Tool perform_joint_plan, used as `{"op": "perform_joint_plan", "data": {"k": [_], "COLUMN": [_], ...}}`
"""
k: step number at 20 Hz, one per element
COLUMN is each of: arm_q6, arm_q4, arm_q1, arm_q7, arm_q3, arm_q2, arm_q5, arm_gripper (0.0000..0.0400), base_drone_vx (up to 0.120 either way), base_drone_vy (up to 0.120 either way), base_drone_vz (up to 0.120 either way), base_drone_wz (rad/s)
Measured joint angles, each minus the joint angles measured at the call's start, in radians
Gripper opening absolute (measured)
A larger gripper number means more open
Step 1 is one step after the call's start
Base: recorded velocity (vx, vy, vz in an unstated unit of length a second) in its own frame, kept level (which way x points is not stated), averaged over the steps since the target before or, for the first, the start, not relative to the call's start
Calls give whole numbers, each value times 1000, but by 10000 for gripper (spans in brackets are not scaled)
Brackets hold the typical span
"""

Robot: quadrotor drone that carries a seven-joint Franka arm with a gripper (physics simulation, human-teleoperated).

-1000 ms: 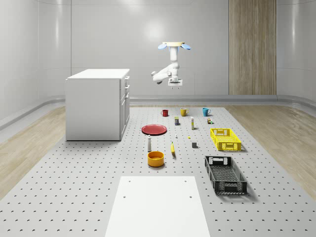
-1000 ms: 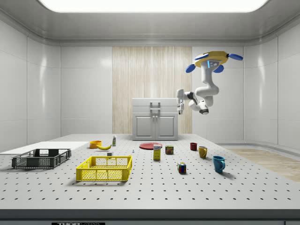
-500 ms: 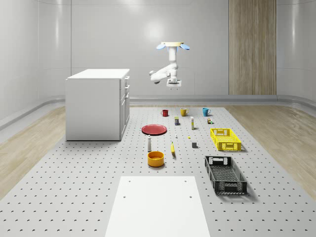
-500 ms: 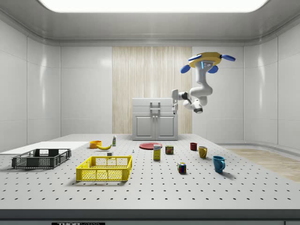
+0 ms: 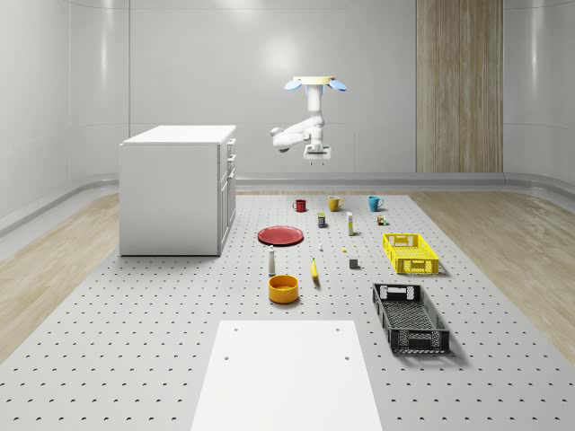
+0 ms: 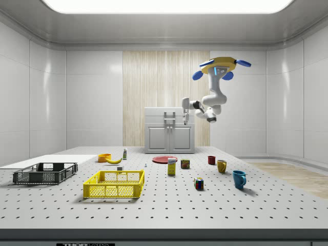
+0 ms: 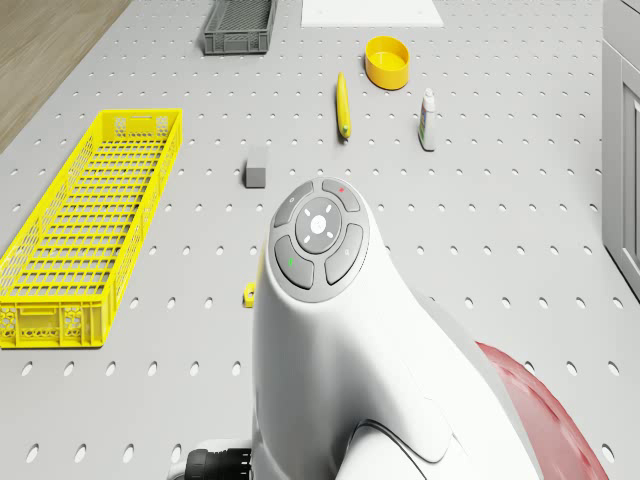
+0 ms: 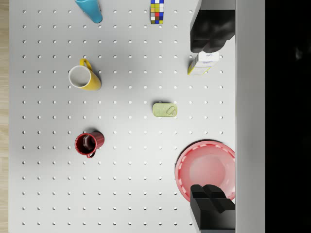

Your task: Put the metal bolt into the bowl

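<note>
The drone (image 5: 316,83) hovers high over the bench's (image 5: 162,341) far end. The wrist view adds that the gripper (image 8: 208,119) is spread apart and empty above the red plate (image 8: 206,170). In the whole-scene view, what seems to be the bolt (image 5: 344,250) lies at eleven o'clock of the gray block (image 5: 354,263), with the bowl (image 5: 283,288) at eight.

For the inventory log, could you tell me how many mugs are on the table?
3, in a row at the table's far end in the whole-scene view: a red mug, a yellow mug and a blue mug. None looks hidden.
</note>
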Motion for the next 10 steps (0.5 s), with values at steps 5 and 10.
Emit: {"op": "perform_joint_plan", "data": {"k": [5, 10], "arm_q6": [22, 43], "arm_q4": [2, 3], "arm_q1": [-8, -15], "arm_q7": [7, 14], "arm_q3": [7, 14], "arm_q2": [-24, -47], "arm_q5": [12, 24], "arm_gripper": [400, 400], "base_drone_vx": [120, 120], "base_drone_vy": [0, 0], "base_drone_vz": [0, 0], "base_drone_wz": [0, 0]}}
